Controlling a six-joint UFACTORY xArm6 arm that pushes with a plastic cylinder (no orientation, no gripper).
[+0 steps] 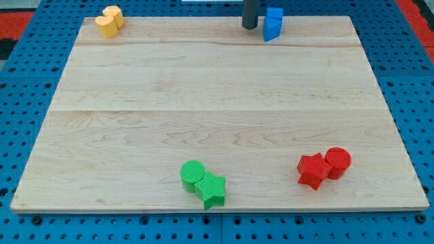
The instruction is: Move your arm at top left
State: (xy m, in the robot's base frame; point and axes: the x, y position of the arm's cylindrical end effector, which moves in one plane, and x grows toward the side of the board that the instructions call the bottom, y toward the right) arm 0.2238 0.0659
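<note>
My tip (249,26) is at the view's top edge of the wooden board (217,108), a little right of centre, just left of a blue block (272,23) and close to it. A yellow block (109,20) of rounded, heart-like shape sits in the view's top left corner, far to the left of the tip. A green cylinder (192,174) and a green star (213,190) touch each other near the view's bottom centre. A red star (312,170) and a red cylinder (338,162) touch each other at the view's bottom right.
The board lies on a blue perforated surface (27,102) that shows all round it. A red area (20,17) shows in the view's top left corner beyond the board.
</note>
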